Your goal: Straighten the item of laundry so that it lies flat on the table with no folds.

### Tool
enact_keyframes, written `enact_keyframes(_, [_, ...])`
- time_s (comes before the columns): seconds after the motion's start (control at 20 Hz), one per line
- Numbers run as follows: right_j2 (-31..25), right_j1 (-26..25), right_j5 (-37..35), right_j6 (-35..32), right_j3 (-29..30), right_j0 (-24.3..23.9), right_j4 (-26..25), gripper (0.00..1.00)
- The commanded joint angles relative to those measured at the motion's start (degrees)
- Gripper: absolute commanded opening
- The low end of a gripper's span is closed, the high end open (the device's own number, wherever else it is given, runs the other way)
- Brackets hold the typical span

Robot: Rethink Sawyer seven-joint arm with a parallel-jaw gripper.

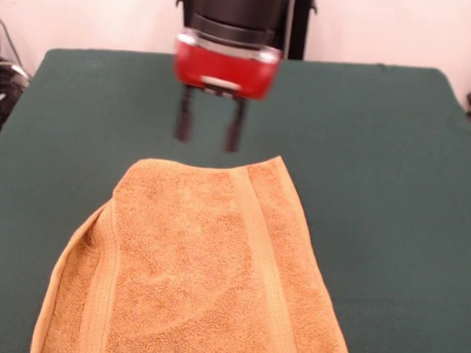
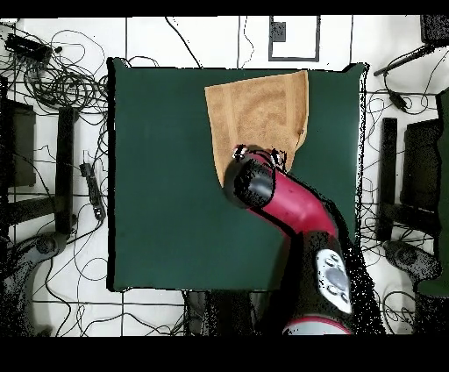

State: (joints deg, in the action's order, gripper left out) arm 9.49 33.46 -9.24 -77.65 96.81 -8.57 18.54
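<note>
Gripper (image 1: 209, 132): fingers spread, empty, hanging above the table just behind the towel's far edge.
Towel (image 1: 207, 270): soft, light, limp terry; left side folded under; probably best pinched at that doubled left edge.
Table (image 1: 395, 153): green felt, likely grippy.
Arm (image 2: 294, 206): reaching out, wrist pointing down at a slight tilt.

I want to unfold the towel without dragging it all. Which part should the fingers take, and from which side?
Judging by the front view, take the towel at its folded-under left edge, where the cloth doubles and curls. Come from above with the open gripper, pinch that edge and pull it outward over the bare table. The rest looks mostly flat.
</note>
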Motion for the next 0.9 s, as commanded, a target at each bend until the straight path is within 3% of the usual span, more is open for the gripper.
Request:
enact_keyframes(0.05, [-9.0, 1.3, -6.2, -8.6, 7.4, -2.9, -1.5, 1.00])
enact_keyframes(0.9, [-8.2, 0.0, -6.2, -8.3, 6.0, -1.3, -2.7, 1.00])
